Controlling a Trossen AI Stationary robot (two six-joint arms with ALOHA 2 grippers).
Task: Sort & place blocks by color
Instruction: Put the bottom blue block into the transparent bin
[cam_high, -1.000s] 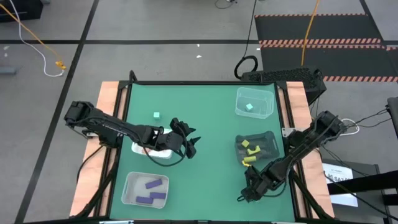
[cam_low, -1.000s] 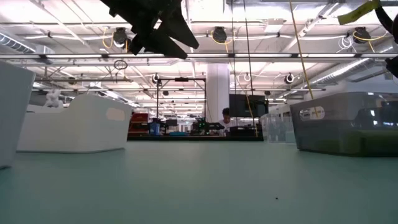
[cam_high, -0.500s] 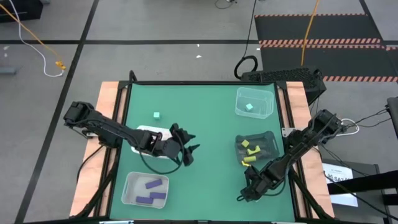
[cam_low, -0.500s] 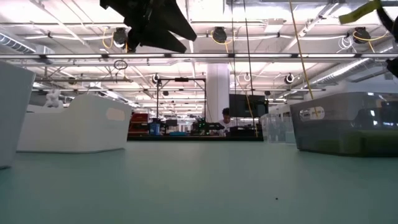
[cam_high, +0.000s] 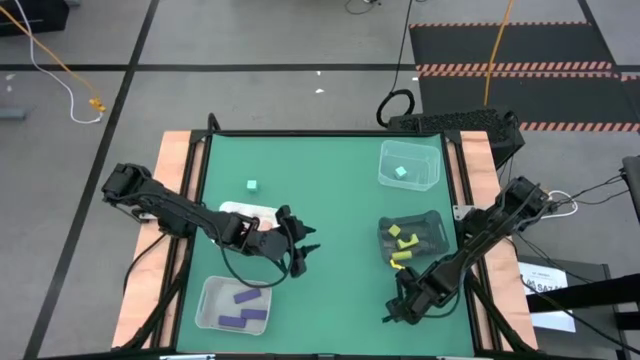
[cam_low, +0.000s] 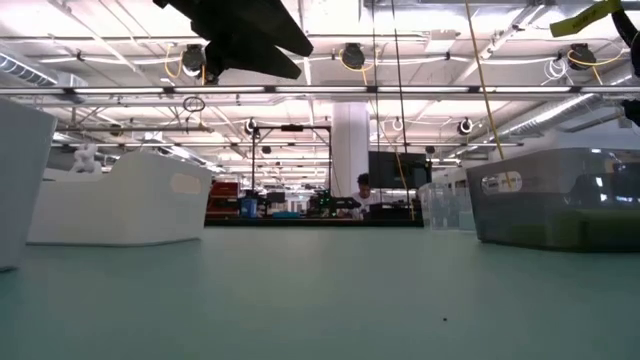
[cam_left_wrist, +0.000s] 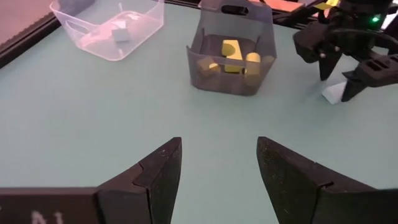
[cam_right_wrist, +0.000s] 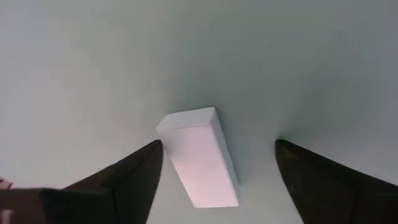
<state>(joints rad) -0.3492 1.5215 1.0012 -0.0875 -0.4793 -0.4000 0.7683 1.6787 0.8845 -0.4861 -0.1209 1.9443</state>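
Note:
A pale bar block lies flat on the green table; the left wrist view shows the same block. My right gripper is open near the table's near right corner, pointing down, with one finger on either side of the bar. I see no touch. My left gripper is open and empty over the middle of the table, also seen open in its wrist view. A loose mint cube rests on the table toward the far left.
The dark tray at the right holds yellow blocks. The clear tray at the far right holds a mint block. The clear tray at the near left holds purple blocks. A white tray sits beside the left arm.
My left gripper has moved a short way toward the table's near edge, staying open, and has uncovered more of the white tray. The right gripper has come down around the bar and begun to close.

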